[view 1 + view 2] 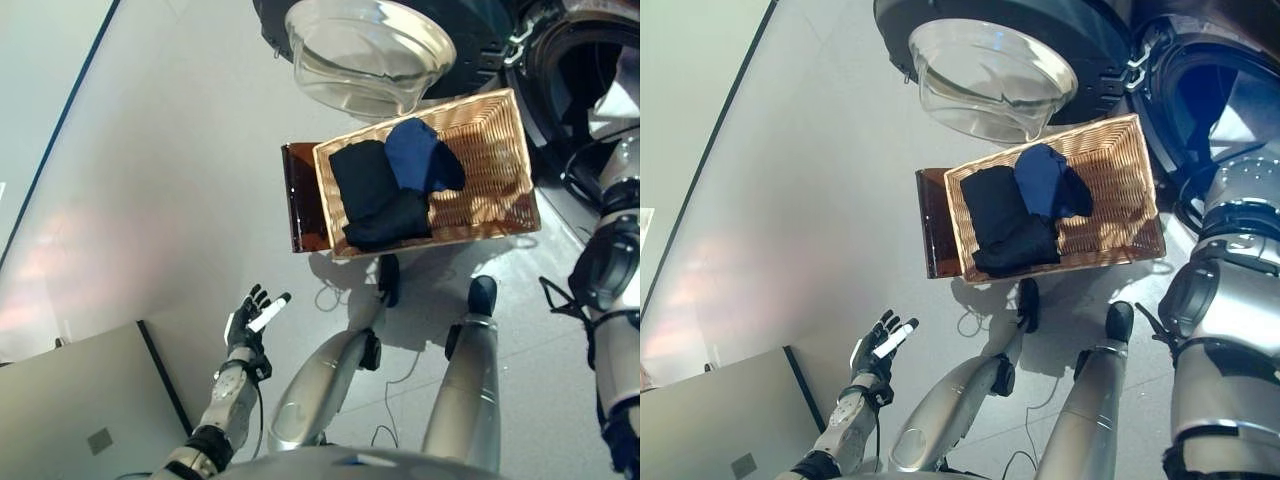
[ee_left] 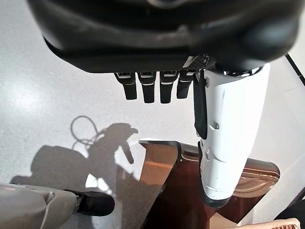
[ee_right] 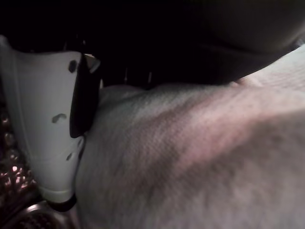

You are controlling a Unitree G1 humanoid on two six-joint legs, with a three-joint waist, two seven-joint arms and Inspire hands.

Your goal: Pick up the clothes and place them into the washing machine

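A wicker basket on a brown glossy stand holds black clothes and a dark blue garment. Behind it stands the washing machine with its round glass door swung open. My right arm reaches up into the drum at the right edge. In the right wrist view my right hand is shut on a light grey cloth that fills the space past its thumb. A pale patch shows inside the drum. My left hand hangs open and empty low on the left, far from the basket.
The brown glossy stand sticks out from under the basket's left side. A grey flat panel lies at the lower left. A dark line crosses the grey floor at the far left.
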